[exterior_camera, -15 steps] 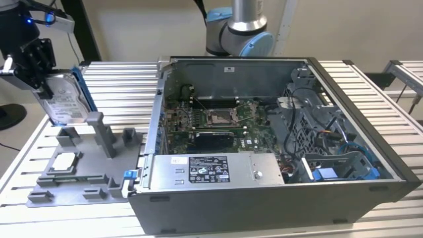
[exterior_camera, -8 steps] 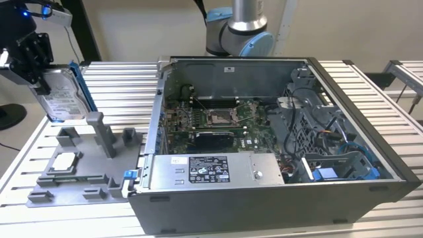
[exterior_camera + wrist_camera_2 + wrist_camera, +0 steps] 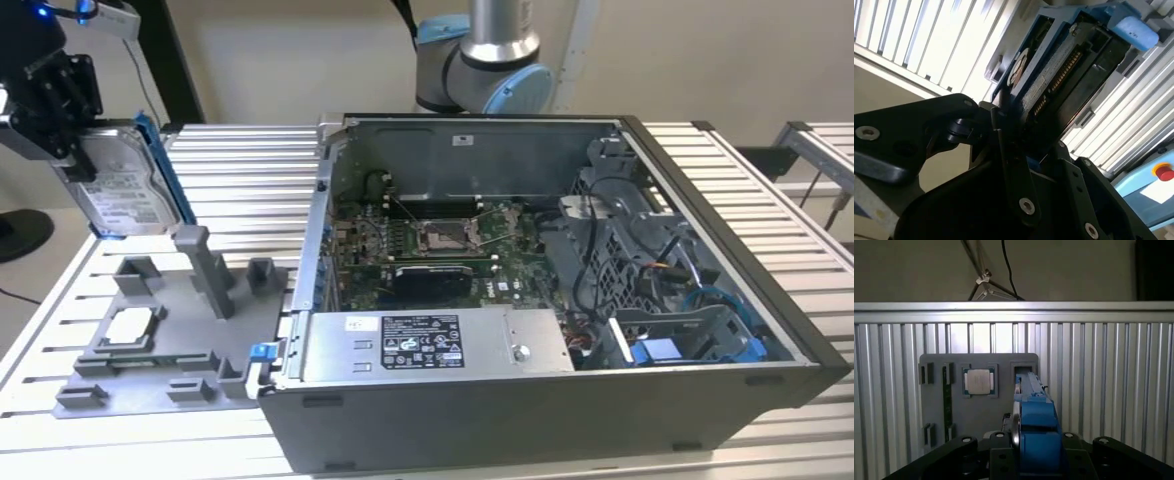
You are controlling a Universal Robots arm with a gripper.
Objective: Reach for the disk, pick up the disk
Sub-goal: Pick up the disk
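A plain beige wall (image 3: 267,60) is closing off the room behind the bench, and a black upright post (image 3: 180,60) is standing against it toward the exterior view's left. The table (image 3: 747,180), built of ribbed aluminium, is spreading across the whole foreground, and a second slatted table (image 3: 821,150) is standing near it on the exterior view's right. Light is glaring brightly off the ribbed surface in the second wrist view. In the first wrist view a black cable (image 3: 1006,265) is hanging down the shadowed wall.
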